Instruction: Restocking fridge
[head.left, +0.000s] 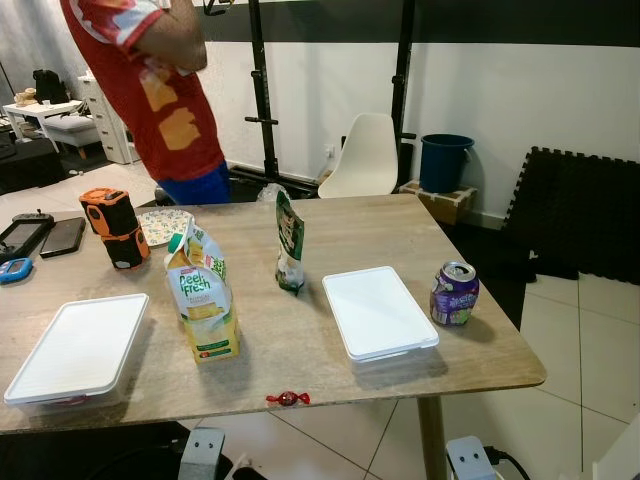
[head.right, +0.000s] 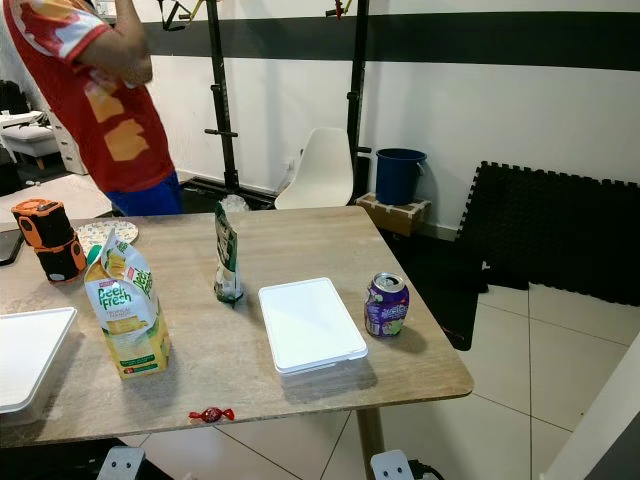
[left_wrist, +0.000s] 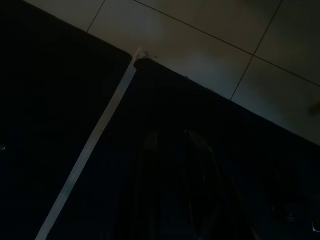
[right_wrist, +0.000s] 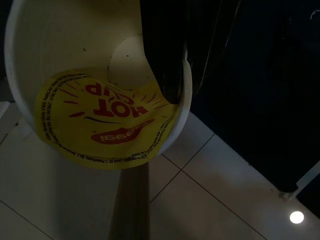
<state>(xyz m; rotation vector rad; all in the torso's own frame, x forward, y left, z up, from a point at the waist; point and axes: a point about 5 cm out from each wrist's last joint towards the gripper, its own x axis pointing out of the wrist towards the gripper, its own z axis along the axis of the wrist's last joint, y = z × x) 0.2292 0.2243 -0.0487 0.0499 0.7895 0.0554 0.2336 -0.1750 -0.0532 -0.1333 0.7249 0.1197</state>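
**Table stocked, cup in your right gripper**

You looked down on the wooden table (head.left: 300, 340); far left sat a white lidded container (head.left: 80, 350), behind it an orange and black device (head.left: 115, 227) and a patterned plate (head.left: 165, 226); next stood the yellow juice carton (head.left: 205, 300), upright; then the green pouch (head.left: 289, 245), also upright; a red wrapped candy (head.left: 288, 398) lay near the front edge; a second white lidded container (head.left: 378, 312) came after it; the purple can (head.left: 454, 294) stood just beside that. A person in a red shirt (head.left: 150, 90) stood behind the table. Your left gripper (left_wrist: 175, 190) hung in shadow over the floor; I could not tell its fingers' state. Your right gripper (right_wrist: 172, 75) gripped the rim of a white Hot Cup noodle cup (right_wrist: 100, 105).
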